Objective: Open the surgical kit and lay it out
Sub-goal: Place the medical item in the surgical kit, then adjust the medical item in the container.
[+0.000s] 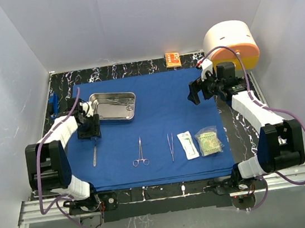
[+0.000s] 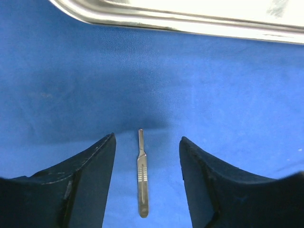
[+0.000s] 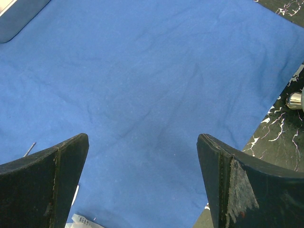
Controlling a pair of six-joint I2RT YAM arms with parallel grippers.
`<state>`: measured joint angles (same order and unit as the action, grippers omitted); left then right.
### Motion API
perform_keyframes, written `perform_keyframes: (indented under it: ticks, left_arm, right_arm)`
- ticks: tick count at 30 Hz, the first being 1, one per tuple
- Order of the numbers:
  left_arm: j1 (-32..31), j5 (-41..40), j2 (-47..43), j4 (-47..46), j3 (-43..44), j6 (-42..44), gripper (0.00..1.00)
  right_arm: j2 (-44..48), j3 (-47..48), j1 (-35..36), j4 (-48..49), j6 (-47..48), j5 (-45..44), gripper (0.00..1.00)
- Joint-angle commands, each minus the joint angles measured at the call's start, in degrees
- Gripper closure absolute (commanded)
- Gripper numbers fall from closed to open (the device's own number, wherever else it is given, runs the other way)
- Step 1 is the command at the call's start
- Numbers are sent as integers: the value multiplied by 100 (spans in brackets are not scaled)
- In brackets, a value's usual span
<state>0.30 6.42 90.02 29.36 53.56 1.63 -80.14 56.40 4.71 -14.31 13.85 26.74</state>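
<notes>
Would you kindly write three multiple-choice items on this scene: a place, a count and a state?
1. Where on the blue cloth is the steel tray? A) far left B) near right C) centre
2. How many sealed packets lie on it? A) one B) two C) four
3. How is the left gripper? A) shut on the tray B) open over a flat metal handle C) shut on that handle
1 A: the top view shows it there. 2 B: one white, one greenish, side by side. 3 B: its fingers stand apart, the handle lying untouched between them.
</notes>
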Motion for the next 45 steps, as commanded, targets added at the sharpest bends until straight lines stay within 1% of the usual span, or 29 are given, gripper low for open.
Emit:
perform_keyframes:
  ticks: [1,6,10,14,17,19,21,24,26,31,36,39,45]
  left_arm:
    - [28,264,-713,61,10,64,42]
    - [32,479,-1125,90,118,152,34]
    - [29,538,-1445,102,203,242,28]
    - [25,520,-1554,121,429,374,21]
    - [25,529,-1612,-22,631,407,13]
    - [28,592,-1608,-163,784,338,8]
    - [26,717,-1501,-289,943,254,6]
    - [24,806,-1205,-436,1230,62,7]
    - [18,876,-873,-563,1419,-42,12]
    - [-27,1117,-116,-859,1920,-401,19]
    - [-234,1181,760,-1095,2330,-1028,25]
    - [-453,910,1203,-1248,2497,-1214,26]
    - [-1101,230,1766,-1512,2667,-936,27]
  right_arm:
    - [-14,160,-40,229,-31,-11,2]
    - [1,329,-40,113,-96,39,2]
    - [-35,541,-40,-96,-4,-106,2]
    - [-171,889,-41,-423,82,-250,2]
    - [-340,1133,-40,-623,83,-258,2]
    - [-420,1203,-45,-686,50,-263,2]
    - [-437,1152,-42,-666,33,-376,2]
    - [-340,899,-52,-443,-31,-674,2]
    - [-266,786,-55,-314,-32,-725,2]
    - [-222,739,-66,-276,-30,-658,2]
    - [-222,688,-67,-264,-31,-530,2]
    - [-238,671,-77,-263,-31,-496,2]
    - [-336,675,-88,-293,-6,-528,2]
